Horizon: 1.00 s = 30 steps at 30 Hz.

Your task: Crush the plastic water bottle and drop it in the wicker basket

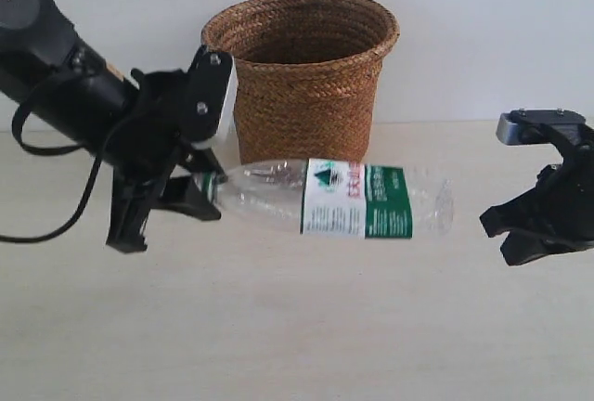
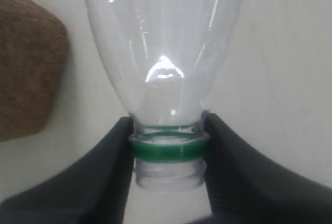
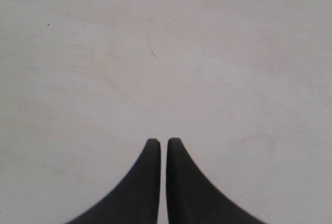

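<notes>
Pale surface [image 1: 278, 327], wicker basket [image 1: 306, 76] behind my left jaws, which clamp the plastic water bottle [image 1: 357, 199] by the neck, sideways for crushing I guess; right jaws nearly touching, empty.

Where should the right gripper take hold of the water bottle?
At its free base end, coming in from the exterior view's right. The plastic water bottle lies level with the left gripper clamped on its neck, base pointing at the right gripper.
</notes>
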Motion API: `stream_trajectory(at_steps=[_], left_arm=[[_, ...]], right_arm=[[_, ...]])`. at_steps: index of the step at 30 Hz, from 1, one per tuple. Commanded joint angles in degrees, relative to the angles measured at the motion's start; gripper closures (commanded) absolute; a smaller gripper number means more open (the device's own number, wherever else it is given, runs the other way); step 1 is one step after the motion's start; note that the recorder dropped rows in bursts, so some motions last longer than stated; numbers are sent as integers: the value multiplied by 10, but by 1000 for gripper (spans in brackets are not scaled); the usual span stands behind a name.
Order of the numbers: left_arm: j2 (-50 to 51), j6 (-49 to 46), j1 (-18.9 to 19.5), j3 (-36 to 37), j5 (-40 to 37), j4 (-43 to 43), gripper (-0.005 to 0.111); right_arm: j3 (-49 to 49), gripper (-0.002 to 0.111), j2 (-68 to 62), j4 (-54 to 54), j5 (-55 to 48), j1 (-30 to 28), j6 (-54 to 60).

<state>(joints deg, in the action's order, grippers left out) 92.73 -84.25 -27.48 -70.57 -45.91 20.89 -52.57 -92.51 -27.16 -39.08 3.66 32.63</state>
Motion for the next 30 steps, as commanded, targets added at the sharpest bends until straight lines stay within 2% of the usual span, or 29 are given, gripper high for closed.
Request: stream_trajectory(at_steps=[1, 2, 4, 5, 6, 7, 8, 9, 11, 13, 14, 18, 21, 26, 27, 30], left_arm=[[3, 24, 6, -92, 61, -37, 102], [8, 41, 13, -108, 98, -46, 102], [47, 107, 33, -153, 281, -86, 100], [83, 107, 42, -180, 328, -103, 81], [96, 106, 44, -190, 317, -113, 65], [126, 123, 44, -213, 311, -117, 28], [140, 168, 45, -223, 324, -117, 8], [146, 184, 45, -226, 331, -117, -2], [150, 189, 43, -228, 327, -135, 0], [149, 189, 43, -228, 317, -143, 7], [147, 189, 43, -228, 303, -143, 15], [143, 189, 43, -228, 250, -143, 29], [133, 196, 43, -228, 195, -144, 47], [105, 250, 43, -228, 88, -178, 86], [89, 282, 43, -228, 38, -196, 101], [71, 346, 43, -228, -31, -226, 102]], right_arm=[[14, 108, 5, -54, 42, -2, 61], [14, 108, 5, -61, 44, -2, 67], [15, 108, 5, -82, 48, -2, 102], [19, 108, 5, -92, 52, -2, 117], [22, 108, 5, -93, 51, -2, 118], [27, 108, 5, -96, 52, 3, 118], [30, 108, 5, -97, 53, 4, 120], [30, 108, 5, -102, 51, 8, 125], [33, 108, 4, -114, 53, 10, 144], [33, 108, 4, -120, 54, 10, 153], [33, 108, 4, -121, 55, 10, 153], [33, 108, 4, -122, 59, 10, 156], [33, 108, 4, -129, 66, 10, 156], [15, 108, 4, -177, 60, 10, 154], [-2, 108, 4, -177, 38, 10, 154], [-37, 108, 4, -168, 1, 10, 123]])
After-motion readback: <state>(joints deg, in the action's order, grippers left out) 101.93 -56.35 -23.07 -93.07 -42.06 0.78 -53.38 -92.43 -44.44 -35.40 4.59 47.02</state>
